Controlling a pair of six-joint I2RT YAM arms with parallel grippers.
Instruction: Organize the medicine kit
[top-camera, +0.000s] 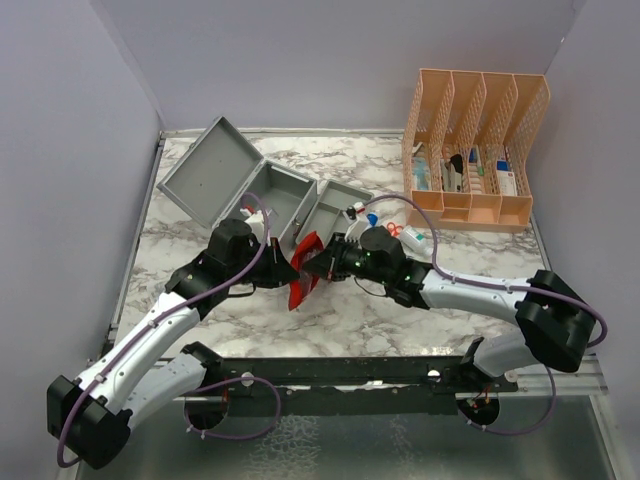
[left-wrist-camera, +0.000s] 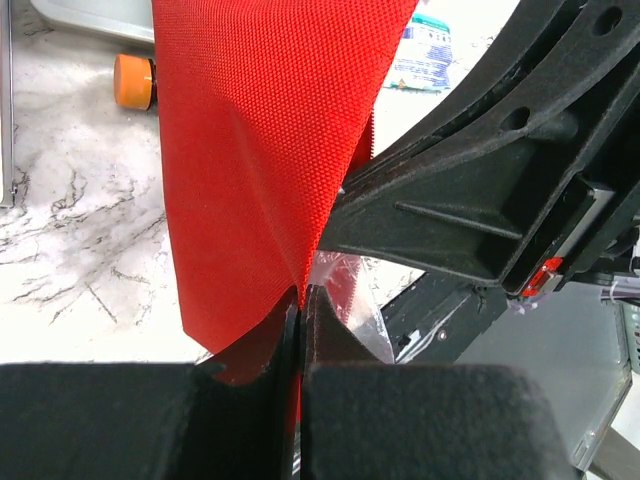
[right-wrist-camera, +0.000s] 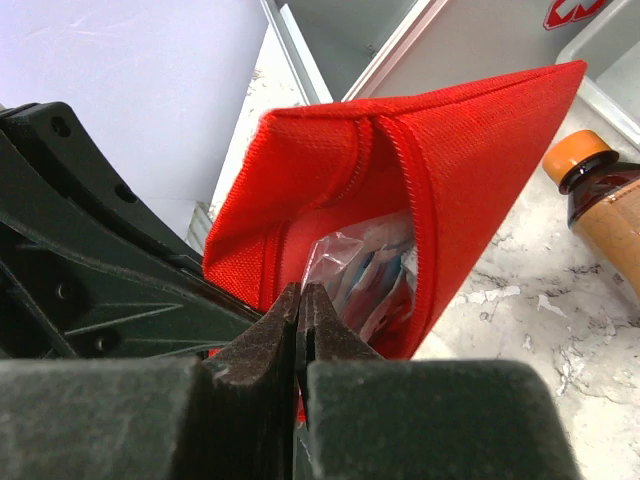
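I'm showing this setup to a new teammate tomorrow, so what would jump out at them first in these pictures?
The bright red pouch stands out first: the left gripper is pinched shut on it at mid-table, its mouth gaping over a clear plastic packet held by the right gripper. Behind it on the left the grey medicine kit stands open, lid tilted back, and a peach organizer sits at the back right.

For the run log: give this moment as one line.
left gripper: shut on red pouch | right gripper: shut on clear plastic packet | pouch mouth: open, plastic packet inside | medicine kit: lid open
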